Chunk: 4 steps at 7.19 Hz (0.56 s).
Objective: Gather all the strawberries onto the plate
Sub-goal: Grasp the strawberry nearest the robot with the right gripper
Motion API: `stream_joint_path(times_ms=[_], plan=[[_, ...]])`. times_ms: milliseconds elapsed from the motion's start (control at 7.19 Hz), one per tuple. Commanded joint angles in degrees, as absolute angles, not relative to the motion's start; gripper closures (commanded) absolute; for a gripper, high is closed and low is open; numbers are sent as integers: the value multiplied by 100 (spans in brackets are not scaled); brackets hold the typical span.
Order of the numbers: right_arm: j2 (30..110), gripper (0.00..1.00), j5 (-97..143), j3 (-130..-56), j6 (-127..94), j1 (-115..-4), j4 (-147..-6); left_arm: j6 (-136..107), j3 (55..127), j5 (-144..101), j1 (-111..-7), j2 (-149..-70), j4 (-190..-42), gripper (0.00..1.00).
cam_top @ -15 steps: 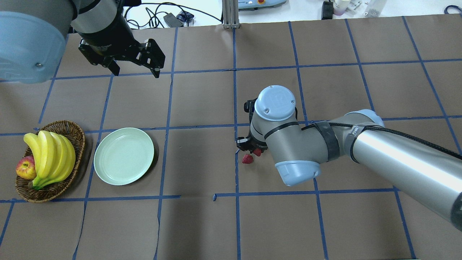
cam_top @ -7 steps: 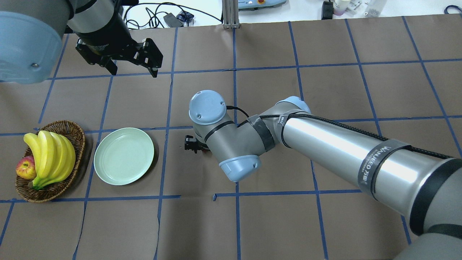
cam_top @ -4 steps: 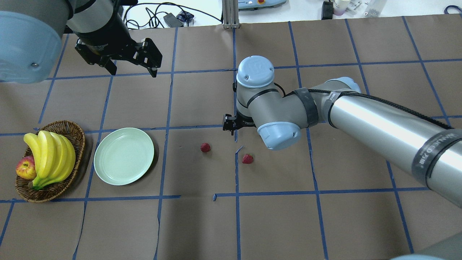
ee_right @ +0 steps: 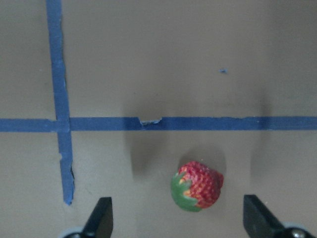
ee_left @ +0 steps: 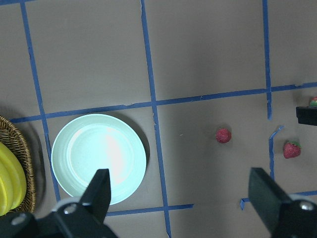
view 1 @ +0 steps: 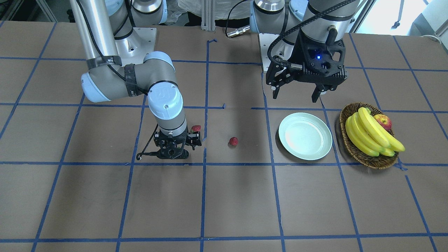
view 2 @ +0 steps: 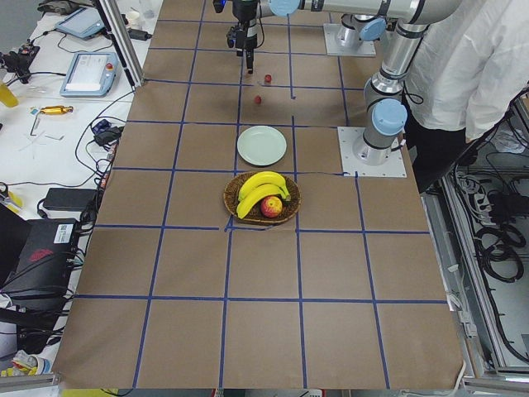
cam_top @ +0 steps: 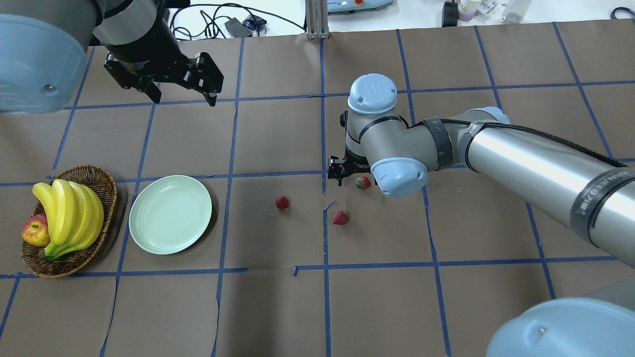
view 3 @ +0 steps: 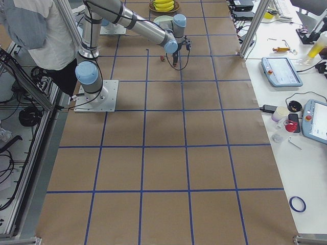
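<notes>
The right gripper (ee_right: 177, 218) points down close above the table (cam_top: 278, 317), fingers spread wide and gripping nothing. The first strawberry (ee_right: 197, 186) lies on the table under the gap between the fingers, touching neither, with its green top toward the lower left of the wrist view. In the overhead view it shows just beside the gripper, on the robot's right of the vertical tape line (cam_top: 323, 134). 0.6 s ago the gripper stood on that tape line. It has since shifted toward the robot's right, and the fruit beside it has come into the overhead view.

The second strawberry (cam_top: 340, 217) lies near the first, on the robot's side of it. The third strawberry (cam_top: 282, 202) lies alone across the tape line, well apart from the plate (cam_top: 170, 214). Neither has moved in the last 0.6 s. All three rest on the table, outside the plate.

The left gripper (cam_top: 186, 100) hangs above the table beyond the plate, fingers spread and holding nothing, in the same place as 1.0 s ago. A wicker basket (cam_top: 101, 179) with bananas (cam_top: 69, 213) and an apple (cam_top: 34, 232) sits just beside the plate
</notes>
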<state>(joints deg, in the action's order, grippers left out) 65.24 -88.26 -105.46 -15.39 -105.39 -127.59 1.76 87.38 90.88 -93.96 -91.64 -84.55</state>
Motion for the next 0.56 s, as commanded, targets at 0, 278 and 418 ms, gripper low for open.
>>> stream_joint_path(times_ms=[0,278,418], plan=[[6451,12,-8921,-10547,-1521,-10529,-12762,176,8745,9088,-9396,-9167,-8455,0],[6434,59,-8921,-10556,-1521,-10529,-12753,176,8736,9088,-9396,-9167,-8455,0],[6434,90,-8938,-10564,-1521,-10529,-12762,176,8736,9088,-9396,-9167,-8455,0]])
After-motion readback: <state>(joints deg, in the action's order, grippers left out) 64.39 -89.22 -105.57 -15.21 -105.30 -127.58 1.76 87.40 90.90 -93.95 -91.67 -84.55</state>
